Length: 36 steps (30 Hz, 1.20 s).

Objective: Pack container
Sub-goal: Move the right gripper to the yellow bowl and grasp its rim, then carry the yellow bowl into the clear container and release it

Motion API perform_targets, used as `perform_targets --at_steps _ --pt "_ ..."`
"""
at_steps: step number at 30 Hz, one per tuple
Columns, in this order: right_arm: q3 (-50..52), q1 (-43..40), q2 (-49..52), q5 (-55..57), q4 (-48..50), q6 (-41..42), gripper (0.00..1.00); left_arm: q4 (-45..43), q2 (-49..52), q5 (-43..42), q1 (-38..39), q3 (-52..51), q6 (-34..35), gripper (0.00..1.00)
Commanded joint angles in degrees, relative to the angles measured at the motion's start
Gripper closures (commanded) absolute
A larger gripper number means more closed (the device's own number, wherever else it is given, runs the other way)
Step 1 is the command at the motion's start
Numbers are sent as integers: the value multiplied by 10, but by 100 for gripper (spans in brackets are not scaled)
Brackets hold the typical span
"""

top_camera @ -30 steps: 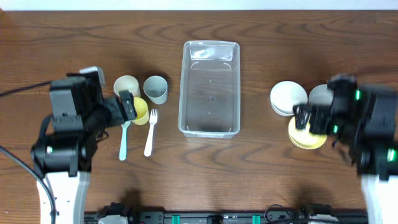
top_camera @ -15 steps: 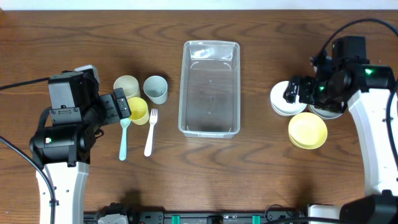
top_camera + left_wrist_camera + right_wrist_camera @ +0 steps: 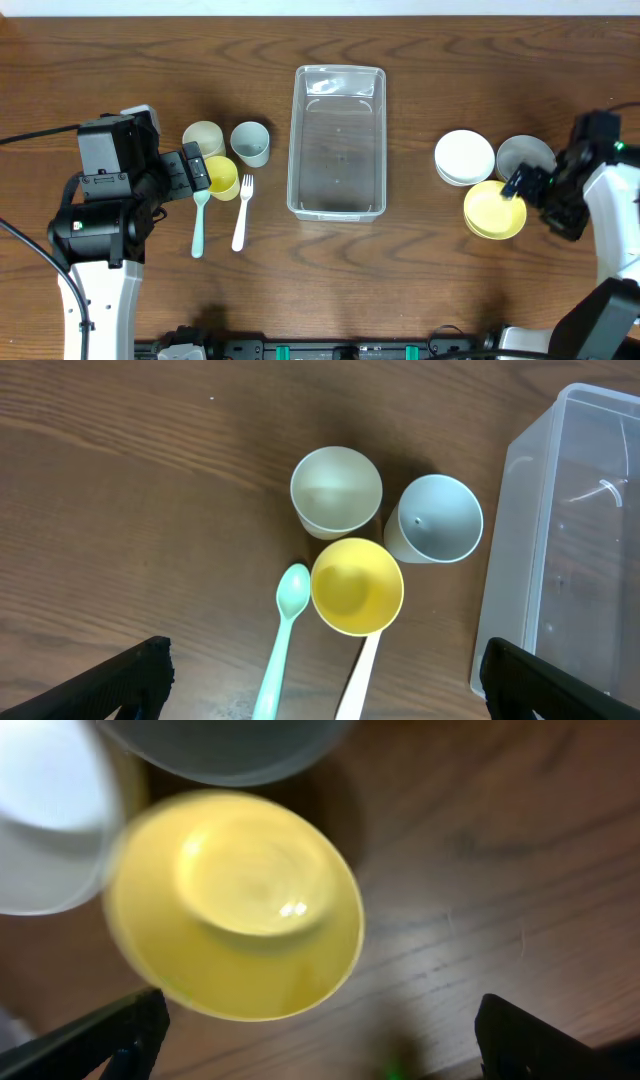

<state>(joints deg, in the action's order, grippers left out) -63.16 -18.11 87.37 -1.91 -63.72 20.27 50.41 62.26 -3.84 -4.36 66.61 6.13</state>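
The container, a clear plastic bin, stands empty at the table's middle; its left wall shows in the left wrist view. My left gripper is open and empty, hovering beside a yellow cup. In the left wrist view my left gripper sits over the yellow cup, a teal spoon and a white fork. My right gripper is open and empty at the right edge of a yellow bowl. In the right wrist view my right gripper is just below the yellow bowl.
A cream cup and a pale blue cup stand behind the yellow cup. The teal spoon and the white fork lie in front. A white bowl and a grey bowl sit behind the yellow bowl.
My right arm has swung from over the white and grey bowls down and right to the yellow bowl's right side. The left arm has stayed still over the last half second.
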Motion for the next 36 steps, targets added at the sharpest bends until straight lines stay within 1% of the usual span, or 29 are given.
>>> perform_targets --at_steps 1,3,5,7,11,13,18,21,22,27,29,32,33,34,36 --pt "44 -1 -5 2 32 27 1 1 -1 9 -2 12 -5 2" --pt "74 -1 -4 5 56 42 4 1 -1 9 -2 12 -5 2" --pt "102 -1 -4 5 79 57 11 1 -1 9 -2 12 -5 2" --pt "124 -1 -4 5 99 69 20 1 -1 9 -2 12 -5 2" --pt "135 -1 -4 7 104 71 54 1 -1 9 -2 12 -5 2" --pt "135 -1 -5 14 99 71 67 1 -1 9 -2 12 -5 2" --pt "135 -1 -5 37 92 77 68 1 -1 9 -2 12 -5 2" --pt "135 -1 -5 50 93 86 76 1 -1 9 -2 12 -5 2" --pt "135 -1 -5 52 93 87 78 1 -1 9 -2 12 -5 2" --pt "140 -1 -5 69 106 87 77 1 -1 9 -2 12 -5 2" --pt "148 -1 -5 75 116 91 76 1 -1 9 -2 12 -5 2" --pt "168 -1 -5 77 130 103 76 1 -1 9 -2 12 -5 2" --pt "174 -1 -5 77 133 106 78 1 -1 9 -2 12 -5 2" --pt "182 -1 -5 77 138 108 83 1 -1 9 -2 12 -5 2" --pt "191 -1 -5 77 140 110 97 1 -1 9 -2 12 -5 2"
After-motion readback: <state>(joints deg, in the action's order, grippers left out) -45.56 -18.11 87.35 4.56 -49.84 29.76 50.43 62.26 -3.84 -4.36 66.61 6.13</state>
